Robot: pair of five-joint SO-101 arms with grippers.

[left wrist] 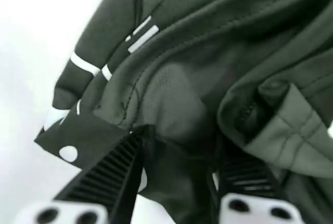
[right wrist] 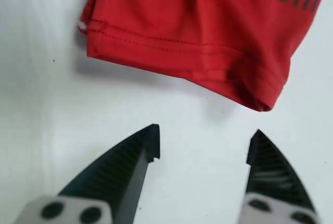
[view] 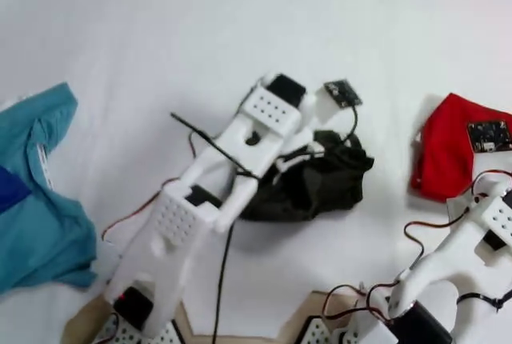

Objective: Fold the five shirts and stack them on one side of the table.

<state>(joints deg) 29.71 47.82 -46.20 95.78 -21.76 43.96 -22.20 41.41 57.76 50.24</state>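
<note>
The teal shirt (view: 36,192) lies rumpled against the left edge of the counter (view: 240,32), partly spread, well apart from the right arm. Toward the middle of the counter, the left arm stretches out from the near edge, and the left pincer (left wrist: 182,140) is down on the dark shirt (view: 320,184). It is released, its jaws spread to either side of a raised fold of cloth and not yet clamped. The coming move turns on this: the cloth is already between the jaws, so the grasp likely needs only a closing. The dark shirt is a crumpled heap, a little wider along the counter than deep, with no clean long axis to fold along. Bare counter stretches on its far side and to its left, which looks like room enough to drag it flat. The red shirt (view: 448,152) sits bunched at the right edge. The right pincer (right wrist: 203,140) hovers over bare counter just short of its hem, released and holding nothing. This arm is by far the nearer to the red shirt
</note>
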